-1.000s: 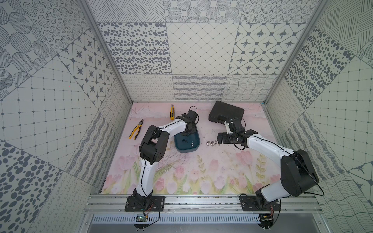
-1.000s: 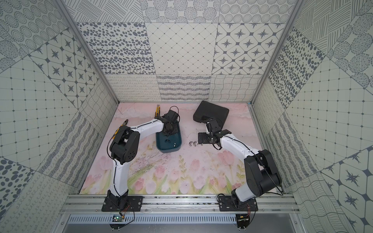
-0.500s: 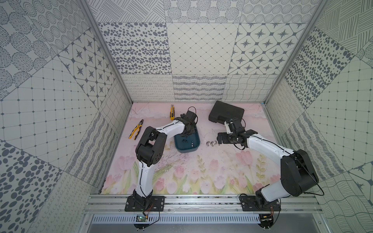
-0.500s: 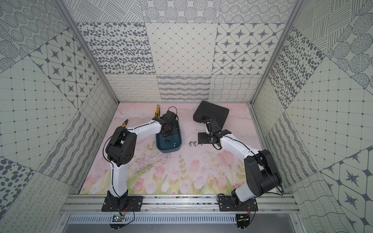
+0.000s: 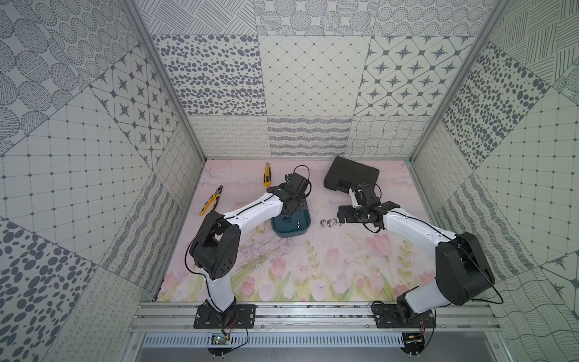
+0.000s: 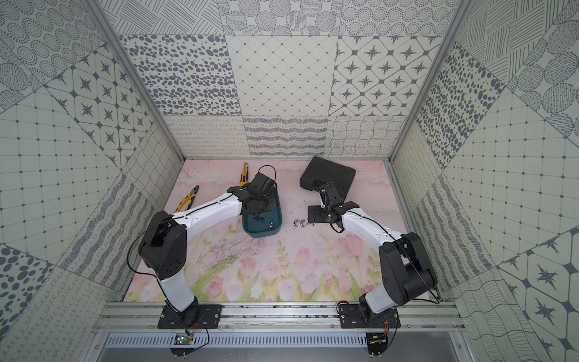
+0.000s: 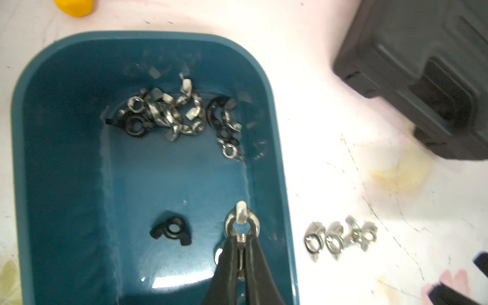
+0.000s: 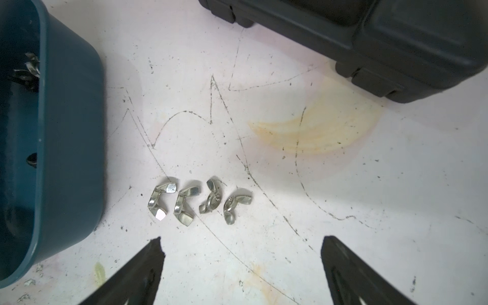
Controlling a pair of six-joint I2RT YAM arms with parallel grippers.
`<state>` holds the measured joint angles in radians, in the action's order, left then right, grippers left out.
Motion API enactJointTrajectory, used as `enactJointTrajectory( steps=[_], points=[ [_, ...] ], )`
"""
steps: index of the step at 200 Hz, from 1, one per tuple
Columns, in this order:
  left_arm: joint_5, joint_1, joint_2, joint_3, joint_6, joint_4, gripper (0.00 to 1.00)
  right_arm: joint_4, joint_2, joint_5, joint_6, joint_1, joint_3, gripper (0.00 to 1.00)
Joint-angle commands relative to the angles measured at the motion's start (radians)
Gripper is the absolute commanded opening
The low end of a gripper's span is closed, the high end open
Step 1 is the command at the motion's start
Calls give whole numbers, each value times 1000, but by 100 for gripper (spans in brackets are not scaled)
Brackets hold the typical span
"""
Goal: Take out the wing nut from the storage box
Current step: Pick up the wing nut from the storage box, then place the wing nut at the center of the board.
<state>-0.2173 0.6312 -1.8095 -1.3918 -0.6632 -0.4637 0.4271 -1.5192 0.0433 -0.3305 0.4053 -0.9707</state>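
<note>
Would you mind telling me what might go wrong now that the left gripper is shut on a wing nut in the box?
1. The left gripper pinches the wing nut by its edge only; it may swivel or drop on lifting.
2. The nut sits close to the box wall; carried out too low, it could catch the rim.
3. The right gripper hangs open by the four nuts on the mat, so the arms may crowd there.

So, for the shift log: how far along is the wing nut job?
Done: four wing nuts lie in a row beside the storage box. In hand: the left hand grips a fifth wing nut inside the box. Left: lifting it out; a pile more sits there. The right hand is open.
</note>
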Motion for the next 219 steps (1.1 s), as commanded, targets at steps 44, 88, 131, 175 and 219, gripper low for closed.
enactJointTrajectory(
  steps=[44, 88, 131, 175, 219],
  points=[
    [-25, 188, 0, -15, 34, -19, 4, -40, 96, 38, -36, -97, 86, 97],
    [42, 260, -136, -160, 29, -27, 4, -40, 175, 46, -48, -160, 144, 97],
    [115, 296, -303, -328, 7, -39, 3, -27, 213, 58, -53, -198, 150, 97],
    [153, 302, -421, -438, 12, -39, 3, -27, 253, 42, -52, -210, 159, 97],
    [164, 304, -505, -503, 1, -33, 3, -27, 249, 39, -50, -211, 167, 97]
  ],
)
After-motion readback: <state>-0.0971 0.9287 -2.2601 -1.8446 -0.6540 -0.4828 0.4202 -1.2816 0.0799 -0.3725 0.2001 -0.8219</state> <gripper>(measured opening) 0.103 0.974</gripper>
